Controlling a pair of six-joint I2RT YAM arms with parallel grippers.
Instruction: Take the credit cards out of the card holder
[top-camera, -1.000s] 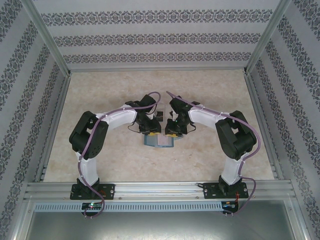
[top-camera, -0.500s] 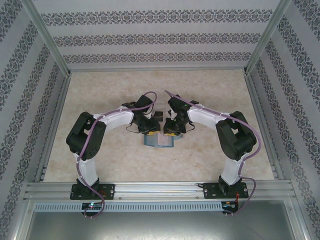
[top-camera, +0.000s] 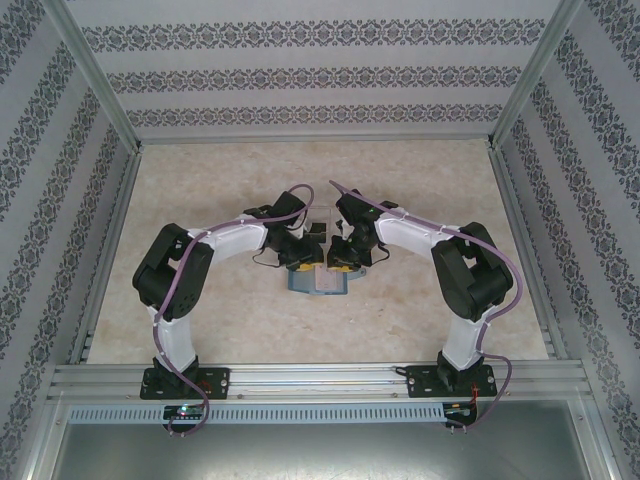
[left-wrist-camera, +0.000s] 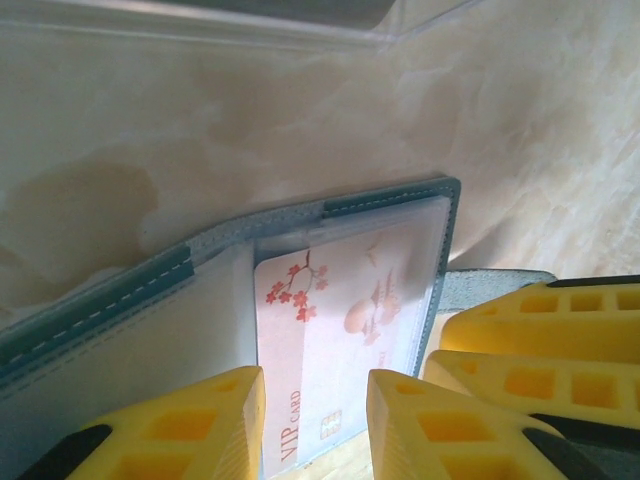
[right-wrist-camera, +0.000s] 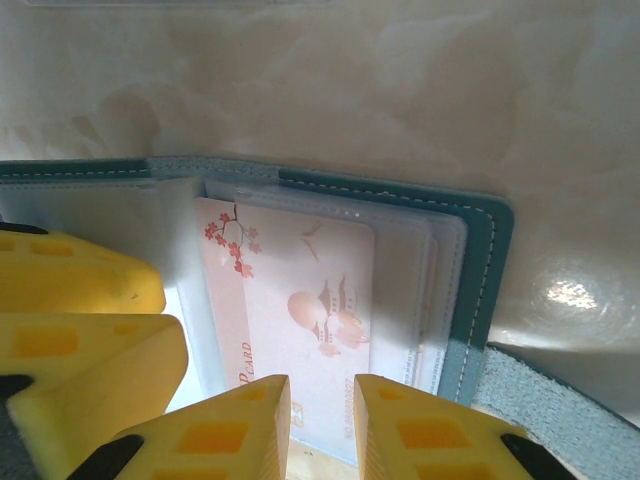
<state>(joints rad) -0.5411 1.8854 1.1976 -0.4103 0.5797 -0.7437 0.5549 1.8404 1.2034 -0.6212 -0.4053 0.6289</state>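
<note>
- Open card holder (left-wrist-camera: 380, 200) lies on the surface (left-wrist-camera: 250, 120), presenting a sleeved credit card (left-wrist-camera: 340, 310).
- Narrowly parted, left gripper (left-wrist-camera: 317, 400) and right gripper (right-wrist-camera: 322, 400) straddle its edge, seemingly for extraction; nothing clamped.

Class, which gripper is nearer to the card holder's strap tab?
Right. The right gripper sits just beside the strap tab, at the edge of the card holder. The left gripper is over the credit card, with the right gripper between it and the tab.

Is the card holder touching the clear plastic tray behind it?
Apart. The left wrist view shows bare table between the card holder and the clear plastic tray.
</note>
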